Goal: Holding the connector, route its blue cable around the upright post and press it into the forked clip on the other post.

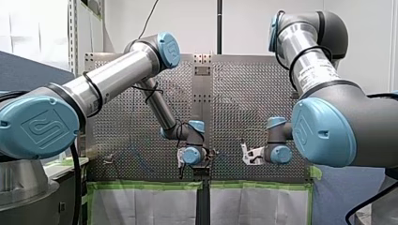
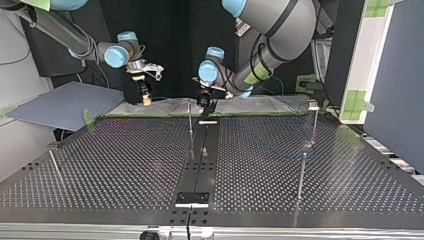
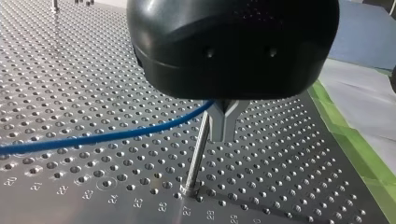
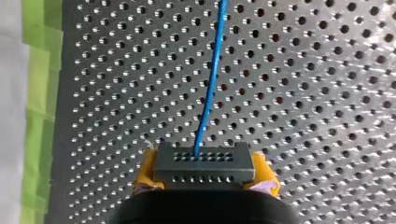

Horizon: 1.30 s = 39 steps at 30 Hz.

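Note:
In the right wrist view my right gripper has its yellow pads shut on the dark grey connector. The blue cable leaves the connector and runs ahead over the perforated table. In the left wrist view the blue cable comes in from the side and ends under my left gripper's black housing, right at the grey fingers beside a thin upright post. The fingers show below the housing. In the top view my left gripper hangs beside that post.
More thin posts stand on the table at the top view's right and left. A black strip runs down the table's middle. Green tape marks the table's edge, close to the upright post.

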{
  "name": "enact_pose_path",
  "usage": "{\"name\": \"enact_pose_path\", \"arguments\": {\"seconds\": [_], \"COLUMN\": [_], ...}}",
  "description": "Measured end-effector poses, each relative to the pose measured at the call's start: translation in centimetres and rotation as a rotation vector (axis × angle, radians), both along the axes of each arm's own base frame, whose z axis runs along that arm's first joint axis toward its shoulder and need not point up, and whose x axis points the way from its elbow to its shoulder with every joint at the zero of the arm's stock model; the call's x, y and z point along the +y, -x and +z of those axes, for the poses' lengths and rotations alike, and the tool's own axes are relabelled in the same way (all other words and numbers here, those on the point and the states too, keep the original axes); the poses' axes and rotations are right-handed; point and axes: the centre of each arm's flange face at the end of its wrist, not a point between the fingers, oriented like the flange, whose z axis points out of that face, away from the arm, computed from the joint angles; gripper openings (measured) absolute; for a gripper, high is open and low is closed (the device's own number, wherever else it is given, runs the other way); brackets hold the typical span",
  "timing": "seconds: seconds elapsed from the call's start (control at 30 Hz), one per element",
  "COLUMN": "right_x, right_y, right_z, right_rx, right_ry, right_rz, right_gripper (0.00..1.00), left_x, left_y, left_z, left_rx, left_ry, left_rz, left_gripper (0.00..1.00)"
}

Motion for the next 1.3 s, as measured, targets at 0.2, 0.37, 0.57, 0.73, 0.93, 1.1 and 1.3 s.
{"name": "enact_pose_path", "arguments": {"seconds": [0.2,0.37,0.57,0.73,0.93,1.1,1.3], "right_x": [-0.5,-1.3,-2.1,-2.9,-3.9,-4.5,-4.8], "right_y": [-0.2,-0.3,-0.2,-0.2,-0.3,-0.2,-0.1], "right_z": [-1.2,-1.0,-0.7,-0.3,0.3,0.7,0.8], "right_rx": [0.022,0.025,0.007,0.002,0.001,-0.002,-0.002], "right_ry": [-0.014,-0.020,-0.009,-0.002,0.005,0.012,0.014], "right_rz": [0.001,-0.001,-0.008,-0.011,-0.014,-0.017,-0.019], "right_gripper": [0.00,0.00,0.00,0.00,0.00,0.00,0.00], "left_x": [0.2,0.4,0.3,0.4,0.9,1.4,1.8], "left_y": [-0.2,-0.4,-0.6,-0.9,-1.6,-2.2,-2.6], "left_z": [0.0,0.0,0.1,0.2,0.3,0.4,0.4], "left_rx": [0.000,0.000,0.003,0.000,-0.003,-0.003,-0.002], "left_ry": [0.000,0.007,0.032,0.052,0.060,0.064,0.065], "left_rz": [0.003,0.005,-0.007,-0.013,-0.007,-0.002,0.003], "left_gripper": [0.00,0.00,0.00,0.00,0.00,0.00,0.00]}}
